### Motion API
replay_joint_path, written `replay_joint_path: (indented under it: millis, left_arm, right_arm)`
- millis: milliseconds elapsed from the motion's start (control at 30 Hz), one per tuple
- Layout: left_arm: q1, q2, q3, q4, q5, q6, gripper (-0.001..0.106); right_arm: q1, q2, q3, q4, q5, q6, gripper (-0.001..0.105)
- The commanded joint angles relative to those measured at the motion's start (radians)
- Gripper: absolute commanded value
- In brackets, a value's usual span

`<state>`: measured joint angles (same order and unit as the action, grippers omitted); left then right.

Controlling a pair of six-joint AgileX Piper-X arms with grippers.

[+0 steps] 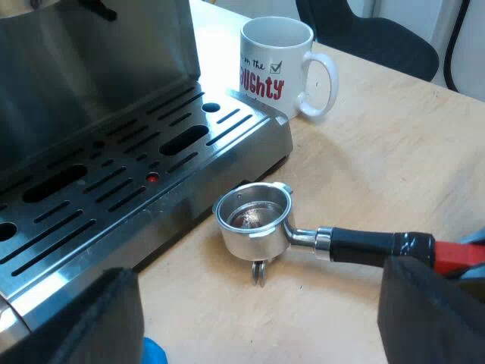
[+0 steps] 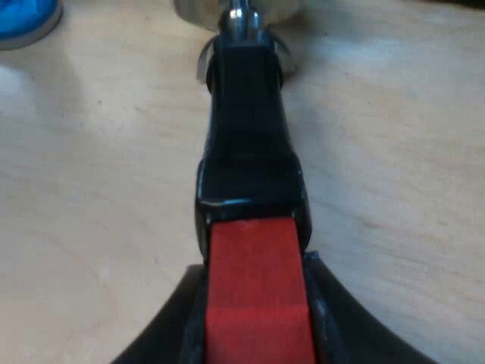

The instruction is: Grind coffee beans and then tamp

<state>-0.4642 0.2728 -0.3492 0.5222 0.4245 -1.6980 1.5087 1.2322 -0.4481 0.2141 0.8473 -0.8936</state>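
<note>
The metal holder (image 1: 254, 220) is held by the right tool at the bench (image 1: 379, 152), just beside the front edge of the espresso machine (image 1: 91, 91) and its slotted drip tray (image 1: 136, 167), where a small red light (image 1: 152, 178) shows. The holder's basket faces up, with a little dark matter at its bottom, and its spout touches the bench. Its dark handle (image 1: 364, 246) points away from the machine and ends in the red end (image 1: 458, 254). The left tool (image 1: 254, 318) hovers over the bench near the holder with its 2 fingers (image 1: 76, 318) spread wide and nothing between them. In the right wrist view the right tool (image 2: 258, 334) pinches the red end of the handle, with 1 black finger (image 2: 167, 334) on each side pressed against it. From there the handle runs straight away toward the metal basket. A white mug (image 1: 276, 64) with red lettering stands upright on the bench at the corner of the drip tray, well apart from the holder. A blue object (image 2: 26, 15), probably the tamper though too little of it shows to be sure, sits on the bench near the holder.
</note>
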Motion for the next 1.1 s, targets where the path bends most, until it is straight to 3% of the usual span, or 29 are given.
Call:
replay_joint_path:
  millis: [33, 200, 300, 667, 833, 1100]
  left_arm:
    - [-0.004, -0.005, -0.003, -0.003, 0.006, -0.004, 0.066]
    - [-0.004, -0.005, -0.003, -0.003, 0.006, -0.004, 0.066]
    - [-0.004, -0.005, -0.003, -0.003, 0.006, -0.004, 0.066]
    - [-0.004, -0.005, -0.003, -0.003, 0.006, -0.004, 0.066]
    - [-0.004, -0.005, -0.003, -0.003, 0.006, -0.004, 0.066]
    - [-0.004, -0.005, -0.003, -0.003, 0.006, -0.004, 0.066]
  right_arm:
    - [-0.004, 0.026, 0.003, -0.008, -0.051, 0.001, 0.002]
    - [-0.004, 0.036, 0.003, -0.007, -0.111, 0.000, 0.039]
    - [-0.004, 0.036, 0.003, -0.007, -0.142, 0.000, 0.050]
    - [-0.004, 0.036, -0.006, 0.093, -0.268, 0.000, 0.052]
    - [-0.004, 0.036, -0.062, 0.263, -0.268, 0.000, 0.067]
    - [-0.004, 0.036, -0.186, 0.520, -0.275, -0.003, 0.067]
